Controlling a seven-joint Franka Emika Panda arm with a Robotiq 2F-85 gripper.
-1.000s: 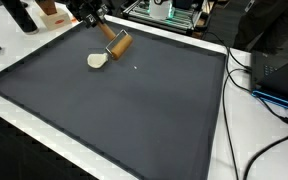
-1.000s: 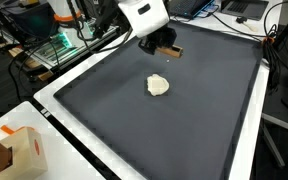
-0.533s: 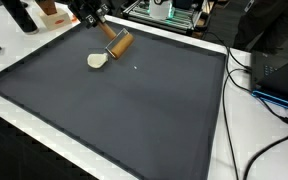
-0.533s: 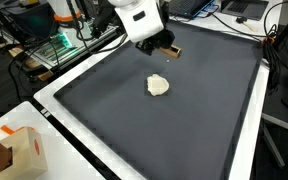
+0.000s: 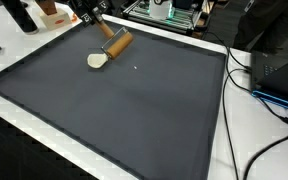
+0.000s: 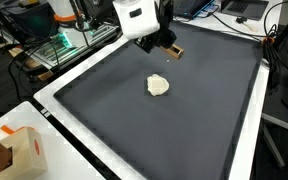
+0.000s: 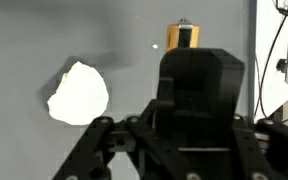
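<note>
A dark mat (image 5: 134,110) covers the table. On it lies a cream lump (image 5: 97,60), which shows again in an exterior view (image 6: 158,86) and at the left of the wrist view (image 7: 79,93). Just beyond it is a small orange-brown roller (image 5: 119,43) (image 6: 175,51) (image 7: 181,36). My gripper (image 5: 96,17) (image 6: 161,42) holds the roller by its handle, above the mat's far edge. Its black housing (image 7: 199,100) fills the lower wrist view and hides the fingertips.
A cardboard box (image 6: 19,150) stands off the mat's near corner. Cables (image 5: 264,100) and black equipment (image 5: 279,65) lie beside one edge. An electronics rack (image 5: 169,12), a dark bottle (image 5: 20,14) and an orange-white box (image 5: 52,12) stand behind the far edge.
The arm has shifted a little up with the roller. The lump lies where it was.
</note>
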